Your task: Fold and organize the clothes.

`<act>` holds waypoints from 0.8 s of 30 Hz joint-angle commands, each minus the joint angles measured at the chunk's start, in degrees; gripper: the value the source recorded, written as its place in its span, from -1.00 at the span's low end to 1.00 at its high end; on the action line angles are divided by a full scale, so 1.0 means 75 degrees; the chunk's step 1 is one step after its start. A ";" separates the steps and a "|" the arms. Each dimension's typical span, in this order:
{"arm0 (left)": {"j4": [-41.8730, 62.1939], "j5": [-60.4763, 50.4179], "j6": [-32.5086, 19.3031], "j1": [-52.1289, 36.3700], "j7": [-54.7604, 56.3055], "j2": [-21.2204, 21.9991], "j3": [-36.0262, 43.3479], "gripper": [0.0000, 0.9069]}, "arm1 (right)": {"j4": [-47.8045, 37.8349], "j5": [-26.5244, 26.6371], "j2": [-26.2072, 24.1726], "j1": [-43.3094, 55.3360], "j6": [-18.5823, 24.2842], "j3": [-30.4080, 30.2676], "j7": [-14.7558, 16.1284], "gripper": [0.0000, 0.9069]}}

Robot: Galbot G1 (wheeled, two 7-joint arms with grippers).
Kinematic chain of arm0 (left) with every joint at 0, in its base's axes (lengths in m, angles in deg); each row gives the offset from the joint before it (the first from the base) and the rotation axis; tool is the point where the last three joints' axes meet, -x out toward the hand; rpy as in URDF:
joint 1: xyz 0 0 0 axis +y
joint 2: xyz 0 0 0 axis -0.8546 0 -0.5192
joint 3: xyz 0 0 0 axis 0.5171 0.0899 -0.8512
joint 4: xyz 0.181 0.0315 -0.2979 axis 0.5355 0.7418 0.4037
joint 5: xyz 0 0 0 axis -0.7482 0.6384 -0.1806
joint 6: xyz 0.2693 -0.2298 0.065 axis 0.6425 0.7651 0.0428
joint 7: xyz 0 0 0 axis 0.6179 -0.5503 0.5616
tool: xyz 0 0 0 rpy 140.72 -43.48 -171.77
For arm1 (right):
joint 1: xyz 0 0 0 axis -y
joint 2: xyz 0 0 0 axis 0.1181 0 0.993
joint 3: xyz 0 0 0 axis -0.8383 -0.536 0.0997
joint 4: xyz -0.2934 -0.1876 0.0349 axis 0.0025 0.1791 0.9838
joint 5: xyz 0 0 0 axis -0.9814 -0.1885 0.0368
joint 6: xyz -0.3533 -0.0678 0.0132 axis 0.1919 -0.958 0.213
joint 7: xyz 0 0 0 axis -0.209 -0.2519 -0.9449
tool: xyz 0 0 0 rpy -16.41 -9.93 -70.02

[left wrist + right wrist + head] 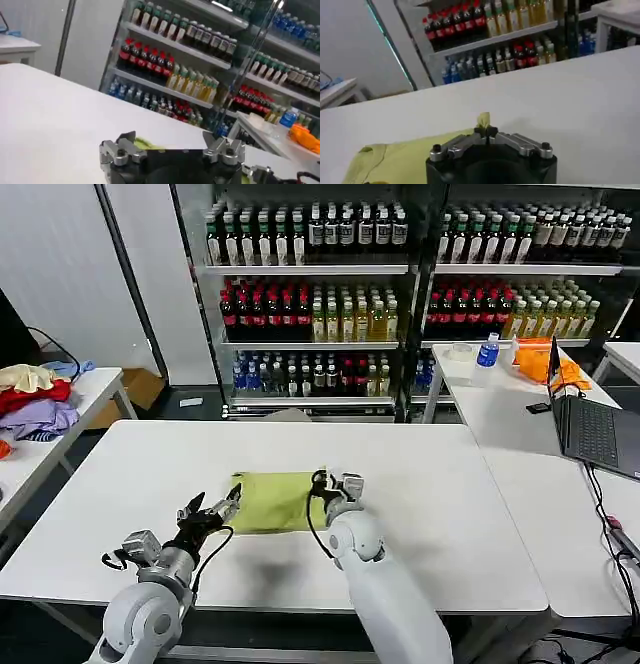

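A white table (420,514) fills the near ground, with a second white table (520,419) running off at about 2 o'clock carrying an open laptop (592,424), a blue-capped bottle (488,350) and an orange cloth (540,362). At 12 o'clock stand glass-fronted shelves of bottled drinks (310,304), and at 9 o'clock a side table (95,389) bears a pile of red, purple and cream garments (35,399). The lime yellow-green T-shirt (275,501) lies folded into a flat rectangle near the middle of the near table, toward its front edge. The right gripper (333,484) sits at the shirt's 3 o'clock edge; in the right wrist view its fingertips (492,132) are pressed together on a small raised tuft of the fabric. The left gripper (222,509) is at the shirt's 9 o'clock edge, well above the table, its fingers (214,144) spread apart and holding nothing, the cloth's edge just beyond them.
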 commanded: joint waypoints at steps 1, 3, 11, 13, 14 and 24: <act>-0.0045 0.0010 0.0018 0.0034 -0.0002 -0.0054 0.0081 1.00 | -0.0069 -0.0051 -0.0705 0.0091 -0.0034 0.0375 -0.0011 -1.00; -0.0048 -0.0031 0.0024 0.0019 -0.0006 -0.0085 0.0154 1.00 | -0.0086 -0.0064 -0.0993 0.0111 -0.0067 0.0460 0.0092 -1.00; 0.0074 -0.0237 0.0021 -0.0160 -0.0020 -0.0040 0.0373 1.00 | -0.0304 -0.0562 -0.1682 0.0296 -0.0254 0.0684 0.0721 0.07; 0.0087 -0.0323 0.0017 -0.0164 -0.0028 -0.0032 0.0411 1.00 | -0.0333 -0.0769 -0.1723 0.0320 -0.0096 0.0663 0.0938 1.00; 0.0083 -0.0374 0.0013 -0.0163 -0.0043 -0.0028 0.0421 1.00 | -0.0299 -0.0870 -0.1763 0.0310 -0.0024 0.0637 0.1019 1.00; 0.0054 -0.0580 -0.0018 -0.0156 -0.0073 -0.0090 0.0391 1.00 | 0.0723 -0.2224 -0.2122 -0.0336 0.2102 0.0548 0.1034 1.00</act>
